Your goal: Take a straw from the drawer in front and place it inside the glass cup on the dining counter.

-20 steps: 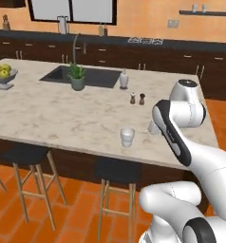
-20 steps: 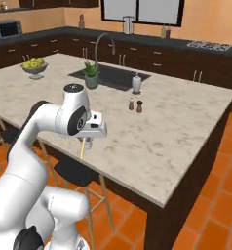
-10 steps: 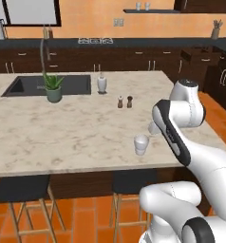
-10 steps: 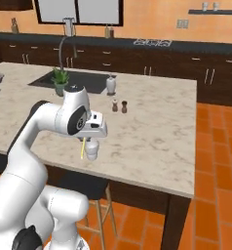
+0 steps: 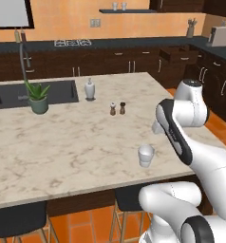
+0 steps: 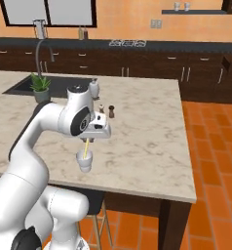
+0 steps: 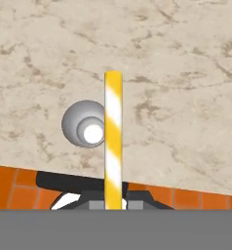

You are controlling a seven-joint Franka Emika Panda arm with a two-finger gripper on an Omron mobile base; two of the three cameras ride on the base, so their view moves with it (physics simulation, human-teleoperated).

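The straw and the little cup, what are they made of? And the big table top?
The straw looks like paper or plastic: matte, with yellow and white spiral stripes. The glass cup seems frosted glass or plastic; it is whitish and slightly see-through. The dining counter looks like polished marble: beige with darker veins.

Both base views look forward and down from behind the arm, one from its left, one from its right, sharing the marble desk [image 5: 77,147] [image 6: 152,132] and the glass cup [image 5: 145,155] [image 6: 84,161]. The hand view looks straight down, close above that cup [image 7: 87,123] near the desk's near edge.
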